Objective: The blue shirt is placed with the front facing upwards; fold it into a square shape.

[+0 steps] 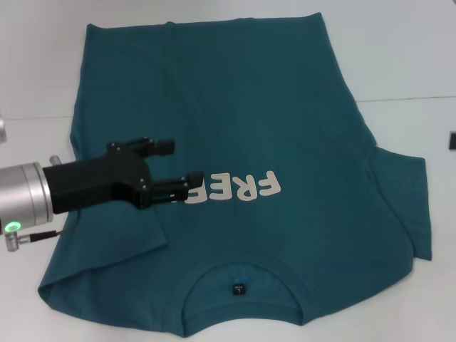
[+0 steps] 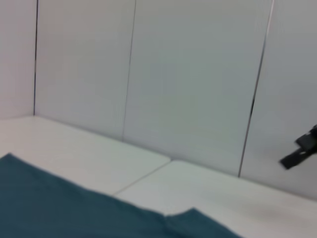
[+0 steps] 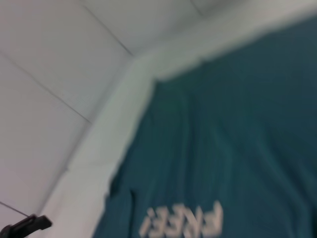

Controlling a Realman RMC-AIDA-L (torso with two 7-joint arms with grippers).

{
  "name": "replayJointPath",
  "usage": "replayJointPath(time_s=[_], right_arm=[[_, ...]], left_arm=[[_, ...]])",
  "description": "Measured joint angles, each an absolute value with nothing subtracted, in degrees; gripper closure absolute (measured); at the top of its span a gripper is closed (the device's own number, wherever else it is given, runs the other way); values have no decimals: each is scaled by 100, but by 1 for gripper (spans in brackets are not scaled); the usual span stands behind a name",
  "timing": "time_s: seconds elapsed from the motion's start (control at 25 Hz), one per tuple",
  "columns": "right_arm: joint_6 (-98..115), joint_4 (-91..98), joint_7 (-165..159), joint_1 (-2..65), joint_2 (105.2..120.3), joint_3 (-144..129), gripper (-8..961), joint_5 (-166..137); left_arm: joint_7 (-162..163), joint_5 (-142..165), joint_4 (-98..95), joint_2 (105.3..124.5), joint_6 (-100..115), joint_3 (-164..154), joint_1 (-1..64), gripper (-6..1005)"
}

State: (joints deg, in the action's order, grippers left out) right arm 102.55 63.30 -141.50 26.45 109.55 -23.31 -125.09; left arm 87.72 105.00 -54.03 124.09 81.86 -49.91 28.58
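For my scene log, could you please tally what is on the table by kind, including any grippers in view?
Shirts: 1, the blue shirt, front up, with its left sleeve folded in.
Grippers: 2, the left gripper, open above the shirt beside the white lettering.
The right gripper is only just in the head view.
Total: 3

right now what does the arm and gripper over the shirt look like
The left gripper is matte black and blocky, with two slim black fingers. It is mounted on a round silver wrist cylinder carrying a glowing green ring light and a thin cable beneath. The right arm is almost out of the head view.
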Motion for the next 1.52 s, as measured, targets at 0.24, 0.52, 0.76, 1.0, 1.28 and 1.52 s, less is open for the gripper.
replayJointPath(time_s=[0.24,0.52,0.76,1.0,1.28,1.52], right_arm=[[10729,6624,-15042,2380,10943,-1914,31,-13083],[10514,6629,-15035,2258,10904,-1744,32,-13889],[10468,6638,-15084,2536,10930,-1821,33,-14550],[10081,6425,-15098,2569,11023,-1822,35,-14620],[9615,5812,-15030,2792,11067,-1907,36,-14600],[9331,5691,-15028,2848,11174,-2277,38,-14650]], left_arm=[[8616,10835,-5262,12420,8116,-5012,2838,142],[8608,11022,-5003,12402,8054,-5053,2962,147],[8635,11102,-5010,12394,8056,-5055,2993,150],[8659,11256,-5015,12392,8091,-5054,2991,149],[8665,11269,-4999,12392,8100,-5053,2984,149],[8666,11269,-4992,12392,8107,-5060,2988,149]])
